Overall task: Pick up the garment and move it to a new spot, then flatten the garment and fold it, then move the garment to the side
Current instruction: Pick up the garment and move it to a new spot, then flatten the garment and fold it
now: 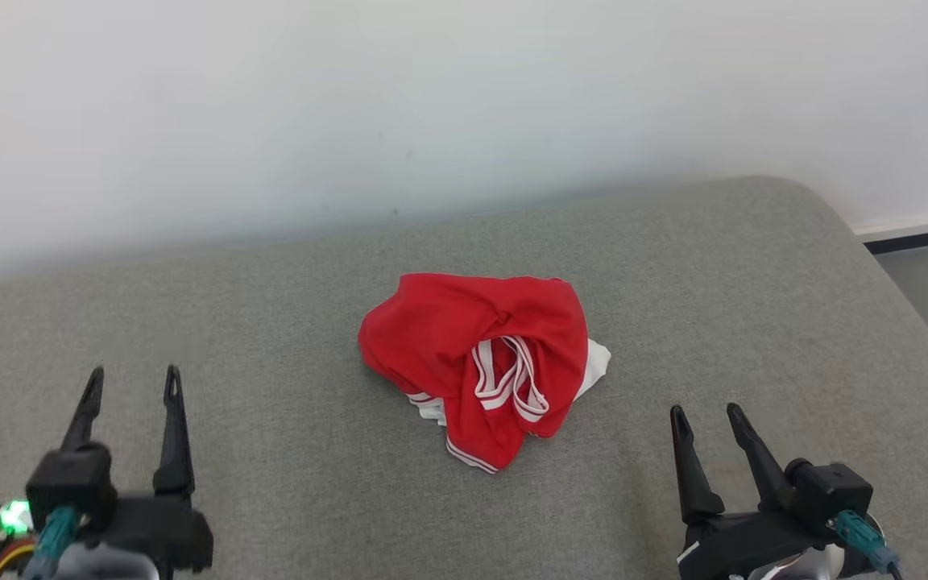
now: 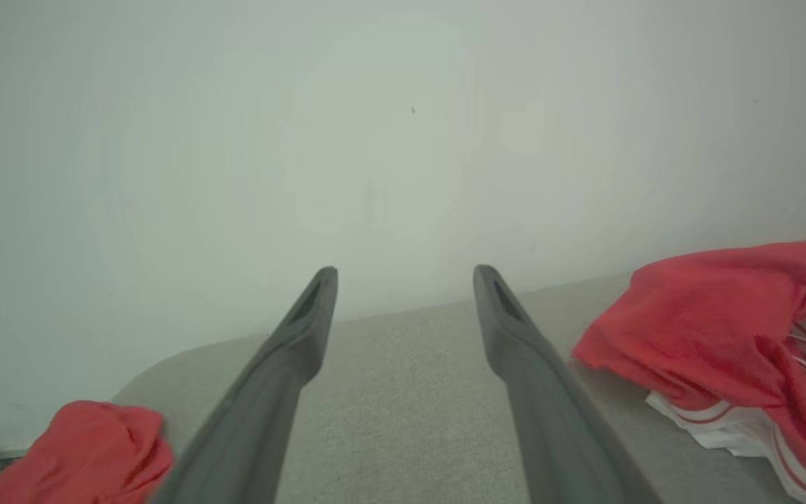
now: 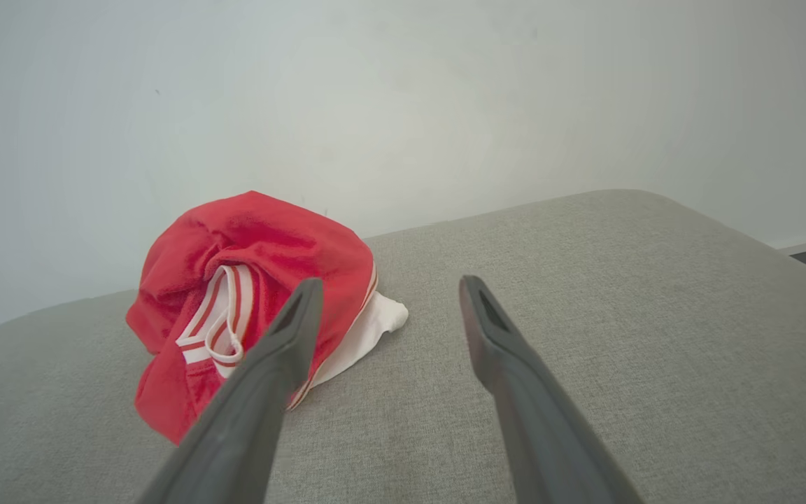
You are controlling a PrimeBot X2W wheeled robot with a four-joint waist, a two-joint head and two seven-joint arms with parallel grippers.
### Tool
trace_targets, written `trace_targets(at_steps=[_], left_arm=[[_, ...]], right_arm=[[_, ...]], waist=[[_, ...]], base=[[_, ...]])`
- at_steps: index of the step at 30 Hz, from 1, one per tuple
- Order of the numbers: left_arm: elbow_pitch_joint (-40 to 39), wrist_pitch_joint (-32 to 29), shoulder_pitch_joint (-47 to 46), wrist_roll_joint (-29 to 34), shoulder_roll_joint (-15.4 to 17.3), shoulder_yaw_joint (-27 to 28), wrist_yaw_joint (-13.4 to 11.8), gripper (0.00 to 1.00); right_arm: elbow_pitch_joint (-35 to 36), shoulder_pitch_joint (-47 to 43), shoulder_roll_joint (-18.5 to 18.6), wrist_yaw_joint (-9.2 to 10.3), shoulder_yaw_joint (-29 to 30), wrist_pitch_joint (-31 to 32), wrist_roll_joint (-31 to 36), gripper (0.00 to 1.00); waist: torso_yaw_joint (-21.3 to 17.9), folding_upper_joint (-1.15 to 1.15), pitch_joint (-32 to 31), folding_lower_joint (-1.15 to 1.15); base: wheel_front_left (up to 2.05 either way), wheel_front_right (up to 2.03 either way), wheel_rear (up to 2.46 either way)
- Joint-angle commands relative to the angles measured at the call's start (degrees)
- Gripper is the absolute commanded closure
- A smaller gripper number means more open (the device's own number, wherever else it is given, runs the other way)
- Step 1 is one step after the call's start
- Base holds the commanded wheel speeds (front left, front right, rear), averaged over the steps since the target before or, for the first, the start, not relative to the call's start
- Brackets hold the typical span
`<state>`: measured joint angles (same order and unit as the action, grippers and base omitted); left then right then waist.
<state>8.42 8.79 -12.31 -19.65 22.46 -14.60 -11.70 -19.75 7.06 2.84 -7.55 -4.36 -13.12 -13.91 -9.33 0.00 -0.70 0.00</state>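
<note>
Left wrist view adds red cloth [image 2: 85, 448], maybe clothing; left pincer [image 1: 134, 372], right pincer [image 1: 705, 409] apart

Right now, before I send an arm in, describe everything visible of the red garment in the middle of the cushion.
The red garment is soft, thin-looking fabric crumpled into a loose heap near the middle of the grey cushion. White-striped trim loops out at its front, and a white part pokes out on its right and underneath. It rests only on the cushion; the left fingers and right fingers stand open, short of it.
</note>
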Motion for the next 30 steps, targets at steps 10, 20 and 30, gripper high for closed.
trace_targets(at_steps=[10, 20, 30], left_arm=[[-10.09, -2.04, 11.78, 0.81, 1.08, 1.33, -6.00, 0.00], [-11.18, -0.79, 16.29, 0.18, 0.44, 1.11, -7.16, 0.00], [-11.36, 0.92, 18.78, -2.26, -1.18, 2.12, -8.19, 0.00]], right_arm=[[3.23, -1.61, 0.08, 0.12, 1.89, -0.64, 2.34, 0.00], [5.33, -3.77, 0.08, 0.12, 3.94, -0.43, 3.96, 0.00], [6.35, -4.88, 0.08, 0.12, 4.62, 0.16, 4.06, 0.00]], waist=[[2.39, 0.00, -0.50, 0.00], [3.56, 0.00, -0.56, 0.00], [4.11, 0.00, -0.48, 0.00]], base=[[0.00, 0.00, 0.00], [0.00, 0.00, 0.00], [0.00, 0.00, 0.00]])
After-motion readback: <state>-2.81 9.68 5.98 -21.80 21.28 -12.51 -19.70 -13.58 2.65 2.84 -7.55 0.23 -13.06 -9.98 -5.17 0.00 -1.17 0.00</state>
